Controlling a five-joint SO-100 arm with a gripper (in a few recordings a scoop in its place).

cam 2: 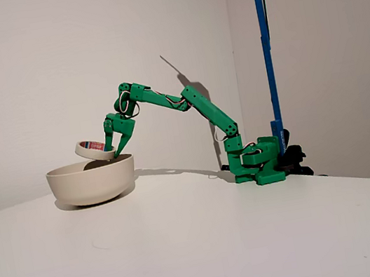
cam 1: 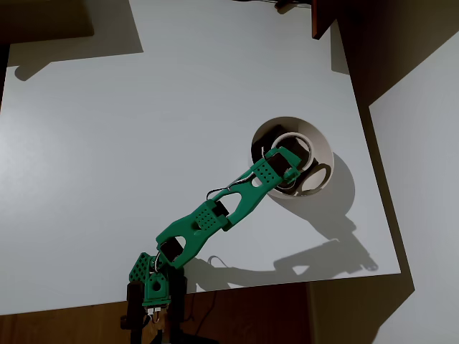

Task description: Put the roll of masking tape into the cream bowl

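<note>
The cream bowl (cam 1: pixel 319 147) (cam 2: pixel 93 181) stands on the white table, right of centre in the overhead view and at the left in the fixed view. My green gripper (cam 1: pixel 289 163) (cam 2: pixel 113 150) reaches over the bowl's opening and is shut on the roll of masking tape (cam 1: pixel 292 142) (cam 2: pixel 93 150). The roll hangs tilted just above the bowl's rim, its reddish core mark visible in the fixed view. The dark inside of the bowl lies partly under the gripper.
The arm's green base (cam 1: pixel 154 283) (cam 2: pixel 260 161) sits at the table's near edge in the overhead view. A blue pole (cam 2: pixel 265 47) rises behind the base. The white table (cam 1: pixel 143 143) stretches wide to the left of the bowl.
</note>
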